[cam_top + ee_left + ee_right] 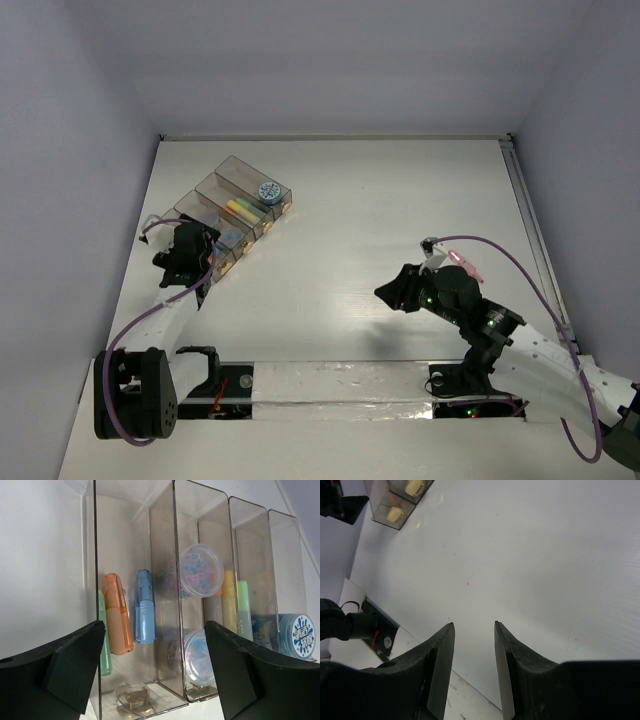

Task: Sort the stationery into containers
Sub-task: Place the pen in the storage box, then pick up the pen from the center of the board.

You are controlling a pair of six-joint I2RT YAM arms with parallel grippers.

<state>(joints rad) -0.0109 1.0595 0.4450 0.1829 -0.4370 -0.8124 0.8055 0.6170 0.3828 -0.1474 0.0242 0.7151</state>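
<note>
Sorting looks about finished to me: stationery (118,614) sits inside the containers (176,555), one pink piece seen loose; left gripper (155,630) spread, empty, just before them; right gripper (473,627) parted, empty, well apart.

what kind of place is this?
Likely a lab robot cell: white table walled in by blank panels, left arm and right arm bolted at its edge, one row of clear boxes.

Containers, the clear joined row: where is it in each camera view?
Top external: containers upper left, a diagonal row.
Left wrist: containers fill the frame, close up.
Right wrist: containers cropped at the top left corner.
Shared landmark: their brass clasps.
</note>
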